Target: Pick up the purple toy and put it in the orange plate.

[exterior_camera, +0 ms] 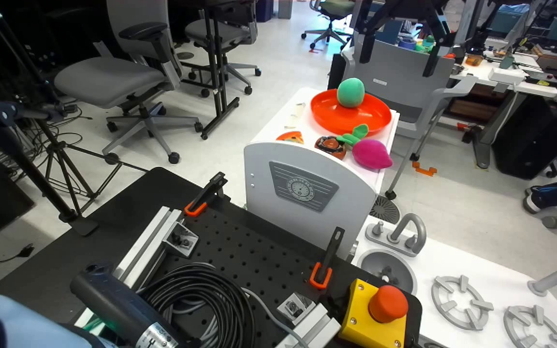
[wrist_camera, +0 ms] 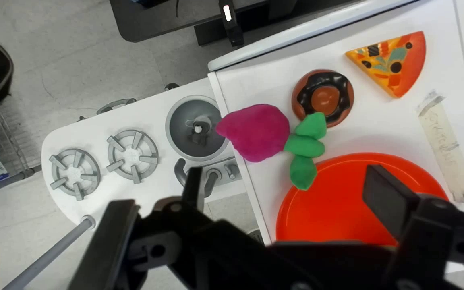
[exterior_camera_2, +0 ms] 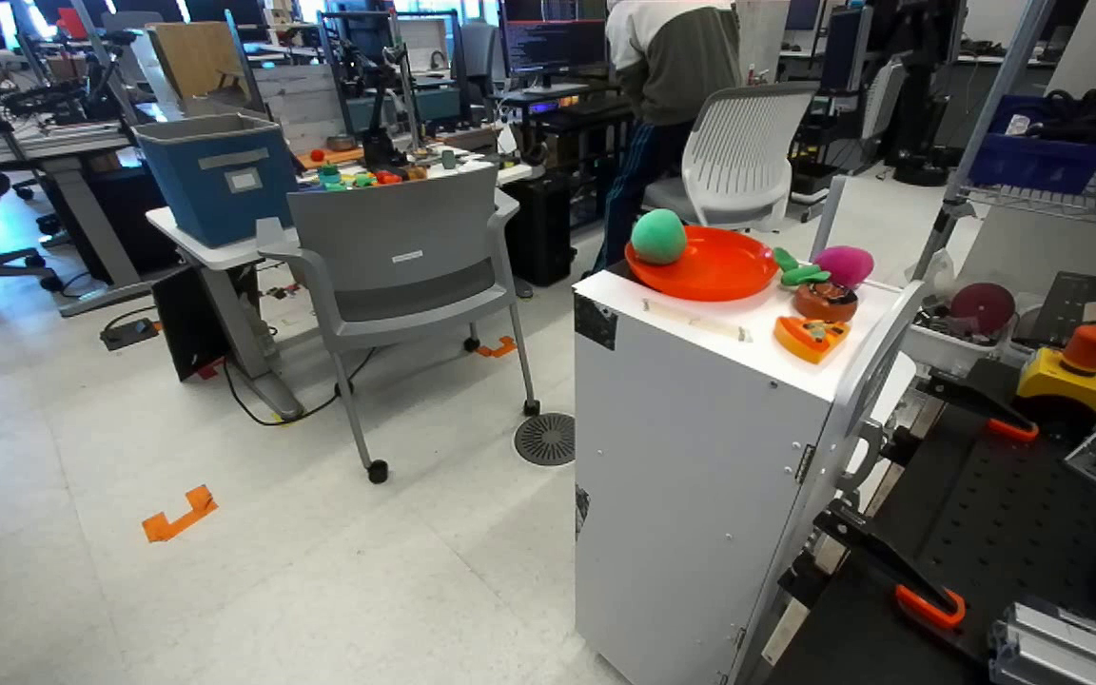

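Rounded magenta toy [wrist_camera: 258,132] seen mid-frame, wrist view
Round orange plate [wrist_camera: 328,213] is part-hidden, lower right, by black gripper [wrist_camera: 287,187], jaws spread wide

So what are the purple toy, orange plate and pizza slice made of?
The purple toy looks like matte fabric: no sharp highlights. The orange plate is probably smooth plastic, given its even colour and faint sheen. The pizza slice could be smooth wood or plastic: crisp edges, painted-looking toppings.

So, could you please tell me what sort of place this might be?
Most likely a robotics lab, judging by the red push button on a yellow box, the perforated black board and the play-kitchen sink nearby.
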